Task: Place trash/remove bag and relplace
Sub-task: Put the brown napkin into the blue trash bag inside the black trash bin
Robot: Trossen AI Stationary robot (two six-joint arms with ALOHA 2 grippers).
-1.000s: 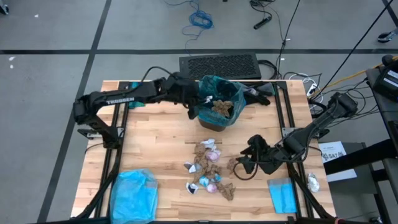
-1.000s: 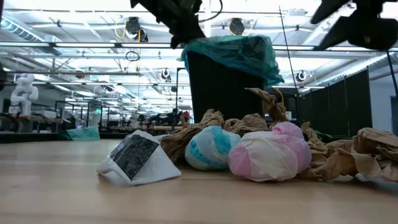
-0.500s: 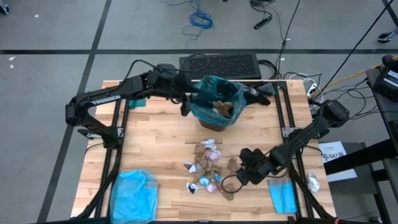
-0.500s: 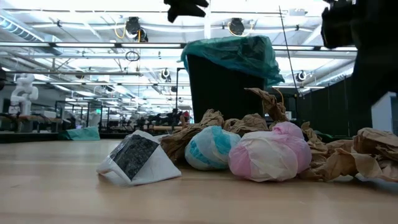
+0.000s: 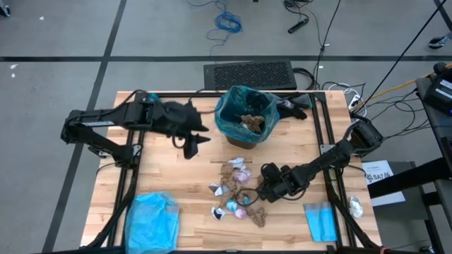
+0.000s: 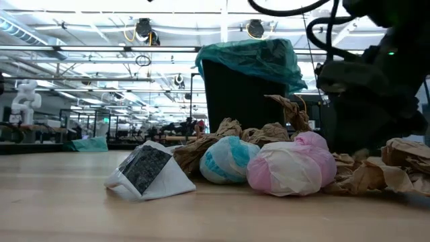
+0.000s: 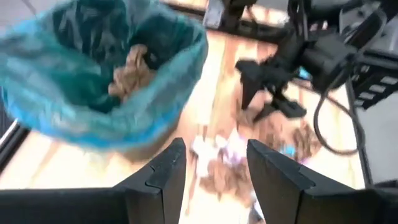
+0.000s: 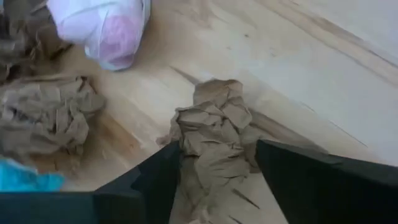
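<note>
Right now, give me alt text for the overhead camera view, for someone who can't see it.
A small bin lined with a teal bag sits at the far middle of a wooden table, crumpled trash scattered in front. The right end effector reaches open into the scraps; the left end effector hangs open beside the bin.

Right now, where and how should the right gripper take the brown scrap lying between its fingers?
Grip the brown scrap across its raised crumpled middle, coming straight down from above. It lies loose on the table, apart from the other scraps, and the right gripper is open astride it.
</note>
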